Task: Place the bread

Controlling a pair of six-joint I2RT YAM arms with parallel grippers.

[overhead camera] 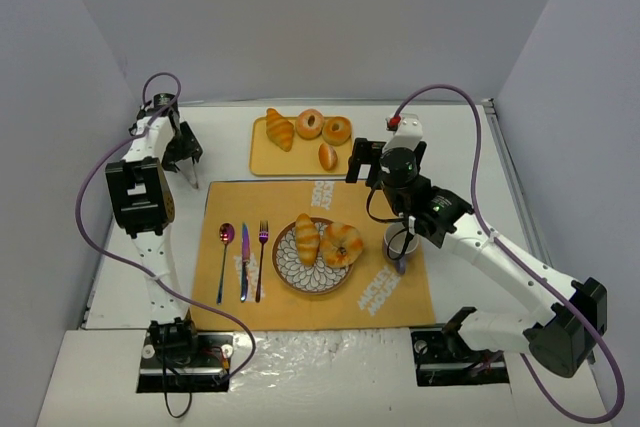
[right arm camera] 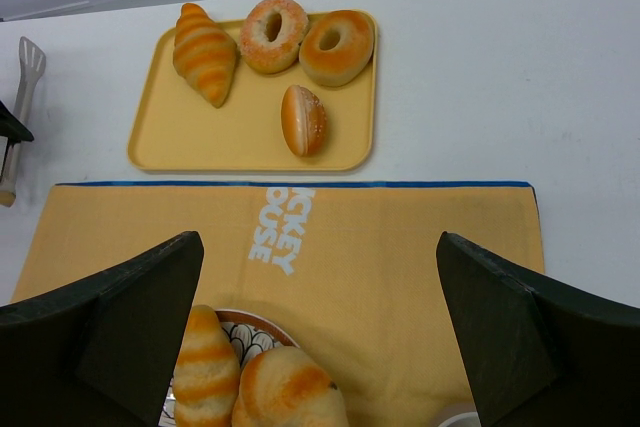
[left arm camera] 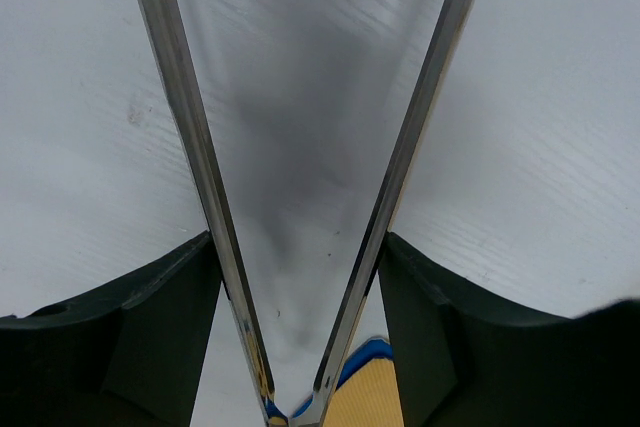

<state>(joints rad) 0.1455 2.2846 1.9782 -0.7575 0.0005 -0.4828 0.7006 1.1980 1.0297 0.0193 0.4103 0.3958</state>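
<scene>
Looking down, we find the ridged roll [overhead camera: 306, 238] and knotted bun [overhead camera: 343, 244] on the plate [overhead camera: 291, 267] mid-desk, cup [overhead camera: 401, 243] right, cutlery [overhead camera: 244, 265] left. The placemat [overhead camera: 320, 202] reads "MICKEY MOUSE". Left end effector [left arm camera: 297, 242] clamps tongs [left arm camera: 190, 127]; right end effector [right arm camera: 318, 242] gapes empty.

Left gripper [left arm camera: 295, 247] apparently grips tongs [left arm camera: 190, 137]; right gripper [right arm camera: 318, 267] hovers, jaws wide apart.

tray [overhead camera: 290, 163]: two doughnuts [overhead camera: 310, 124], oval roll [overhead camera: 327, 156] | placemat [overhead camera: 240, 202]: spoon [overhead camera: 224, 259], knife [overhead camera: 244, 262], fork [overhead camera: 262, 257] in row; cup [overhead camera: 395, 245] right | tongs [right arm camera: 30, 55] left of placemat

Golden ridged roll [overhead camera: 306, 238] and knotted bun [overhead camera: 342, 244] lie together on the plate [overhead camera: 291, 273].
</scene>
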